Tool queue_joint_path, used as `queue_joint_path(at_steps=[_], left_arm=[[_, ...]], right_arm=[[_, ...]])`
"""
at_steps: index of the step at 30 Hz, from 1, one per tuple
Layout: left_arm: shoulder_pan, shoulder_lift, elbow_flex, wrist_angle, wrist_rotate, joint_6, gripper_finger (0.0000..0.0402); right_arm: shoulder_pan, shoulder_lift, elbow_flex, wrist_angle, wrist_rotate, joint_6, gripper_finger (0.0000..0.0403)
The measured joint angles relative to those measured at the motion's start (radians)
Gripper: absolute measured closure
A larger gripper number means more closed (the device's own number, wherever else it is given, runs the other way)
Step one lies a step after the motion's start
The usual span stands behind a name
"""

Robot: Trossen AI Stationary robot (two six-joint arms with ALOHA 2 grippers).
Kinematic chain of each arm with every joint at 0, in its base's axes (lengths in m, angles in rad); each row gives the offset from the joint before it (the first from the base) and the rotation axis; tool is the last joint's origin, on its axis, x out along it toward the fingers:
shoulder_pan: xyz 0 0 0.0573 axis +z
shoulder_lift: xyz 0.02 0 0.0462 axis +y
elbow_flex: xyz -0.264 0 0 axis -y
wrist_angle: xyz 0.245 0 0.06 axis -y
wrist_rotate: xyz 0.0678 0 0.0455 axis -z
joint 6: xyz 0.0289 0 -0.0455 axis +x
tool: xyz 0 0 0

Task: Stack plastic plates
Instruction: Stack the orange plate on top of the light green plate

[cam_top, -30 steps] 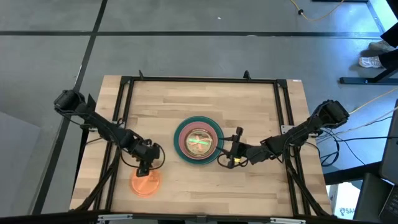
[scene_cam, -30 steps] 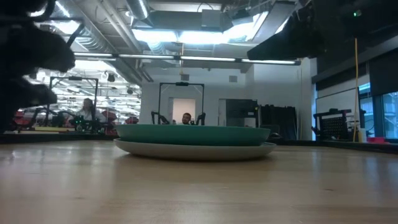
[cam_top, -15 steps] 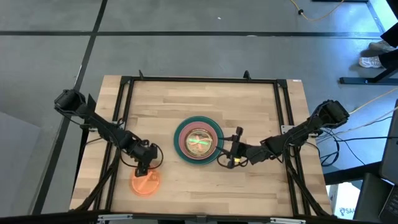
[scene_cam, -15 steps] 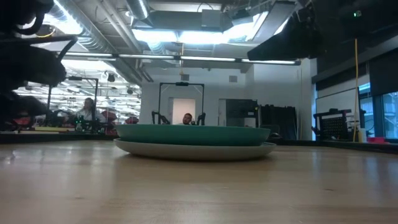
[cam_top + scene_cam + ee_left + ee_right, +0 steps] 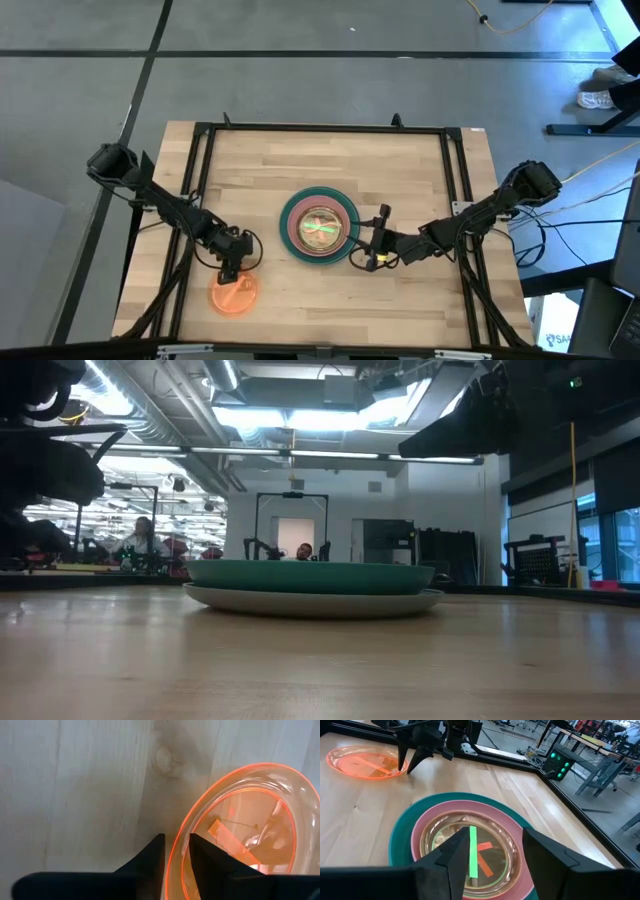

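A stack of plates sits mid-table: a grey one at the bottom, a teal one on it, then a pink one and small translucent ones. A small orange plate lies flat near the table's near-left part. My left gripper points down over its far rim, open, with one finger inside the rim and one outside. My right gripper hovers open just right of the stack, touching nothing.
Bare wooden tabletop lies around the stack, bounded by a black frame. Beyond the table's far edge the low view shows a room with people far off.
My left gripper has come down toward the orange plate's far rim. The plate and the stack have kept their places.
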Motion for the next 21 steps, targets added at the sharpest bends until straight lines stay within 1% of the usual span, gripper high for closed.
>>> queue_joint_path(at_steps=[9,15,21], left_arm=[[0.0,0.002,-0.001,0.014,-0.026,0.03,0.0394],[0.003,0.002,0.001,0.06,-0.038,0.074,0.0396],[0.04,0.003,0.074,0.059,-0.095,0.178,0.0397]], right_arm=[[0.0,0.0,0.0,0.0,0.0,0.0,0.0226],[0.0,0.0,0.0,0.0,0.0,-0.001,0.0226],[0.0,0.0,0.0,0.0,0.0,-0.001,0.0226]])
